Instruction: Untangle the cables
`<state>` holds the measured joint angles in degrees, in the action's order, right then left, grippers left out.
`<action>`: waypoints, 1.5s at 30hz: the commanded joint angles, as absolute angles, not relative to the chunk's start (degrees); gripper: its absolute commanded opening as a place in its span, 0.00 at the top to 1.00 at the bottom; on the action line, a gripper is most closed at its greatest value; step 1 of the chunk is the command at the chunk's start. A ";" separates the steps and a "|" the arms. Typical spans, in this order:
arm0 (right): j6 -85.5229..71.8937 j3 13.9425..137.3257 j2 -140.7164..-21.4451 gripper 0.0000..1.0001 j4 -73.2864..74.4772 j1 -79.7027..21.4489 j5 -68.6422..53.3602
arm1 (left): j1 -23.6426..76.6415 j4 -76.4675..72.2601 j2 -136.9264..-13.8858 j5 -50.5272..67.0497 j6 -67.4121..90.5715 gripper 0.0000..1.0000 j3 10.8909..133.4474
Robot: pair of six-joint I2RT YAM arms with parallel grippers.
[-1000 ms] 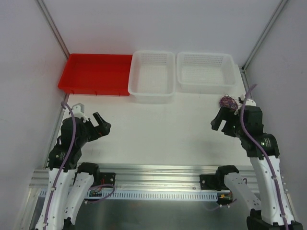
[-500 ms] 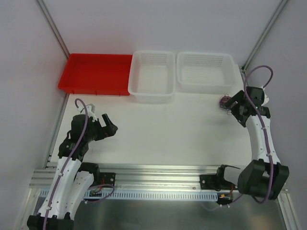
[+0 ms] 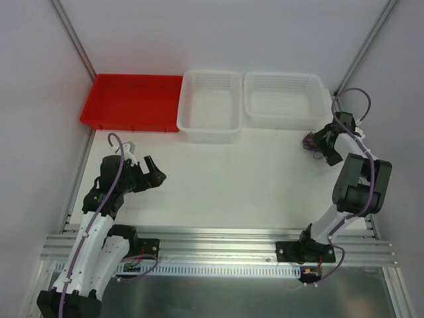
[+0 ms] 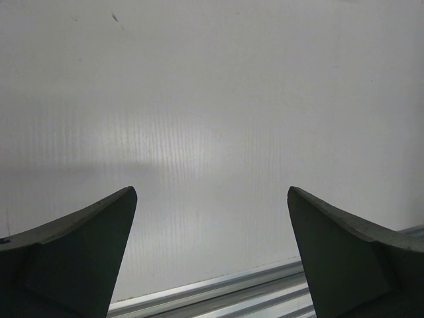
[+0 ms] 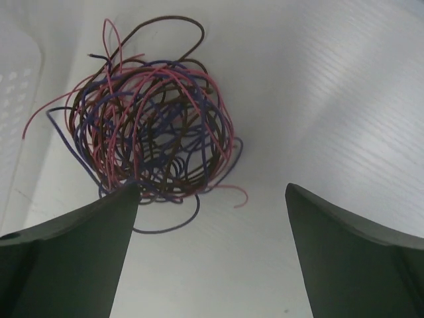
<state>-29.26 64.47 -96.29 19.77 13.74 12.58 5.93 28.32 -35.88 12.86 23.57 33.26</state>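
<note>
Many thin cables (image 5: 156,129), red, purple and dark, lie balled on the table (image 5: 344,99) just ahead of my right claw (image 5: 211,199), released wide, toward its left side.

The work place is a white table (image 3: 252,185) closed in by plain pale grey walls: a back wall (image 3: 218,33), a left wall (image 3: 33,99) and a right wall (image 3: 397,99). A thin metal post (image 3: 75,40) runs along the left back corner, and a second post (image 3: 371,40) along the right one. At the near edge of the table lies a silver rail (image 3: 218,238), and below it a dull metal sheet (image 3: 218,298). The light is even and soft, and it leaves a faint bright patch (image 4: 179,159) on the ribbed table top.
</note>
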 commanded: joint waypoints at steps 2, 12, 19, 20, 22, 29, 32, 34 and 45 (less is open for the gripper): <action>-30.59 68.81 -102.29 0.06 14.85 14.15 10.20 | 5.80 26.54 -36.04 14.94 23.03 0.01 33.05; -25.58 66.80 -102.14 0.83 14.33 13.89 7.30 | 5.80 26.37 -36.21 15.56 22.85 0.01 33.31; -18.55 60.65 -92.65 0.99 13.89 8.71 -1.65 | 5.80 25.75 -35.59 16.70 22.76 0.01 33.05; -16.98 59.34 -91.68 0.99 14.23 6.26 -3.84 | 5.80 25.58 -35.42 17.05 22.76 0.01 32.87; -15.30 58.19 -88.79 0.99 15.64 3.18 -5.62 | 5.80 25.40 -35.51 18.01 22.76 0.01 32.78; -6.60 53.71 -81.92 0.99 16.79 -18.68 -11.41 | 5.80 24.44 -38.14 22.83 22.41 0.01 32.70; -3.96 53.17 -80.78 0.99 16.61 -27.73 -13.35 | 5.80 24.08 -40.51 26.61 22.15 0.01 32.70; -2.99 53.35 -80.60 0.99 16.61 -31.89 -13.36 | 5.80 23.82 -42.35 28.55 21.89 0.01 32.87; -4.30 52.74 -80.08 0.40 16.96 -40.34 -10.03 | 11.75 21.18 -43.07 32.61 23.37 0.01 31.73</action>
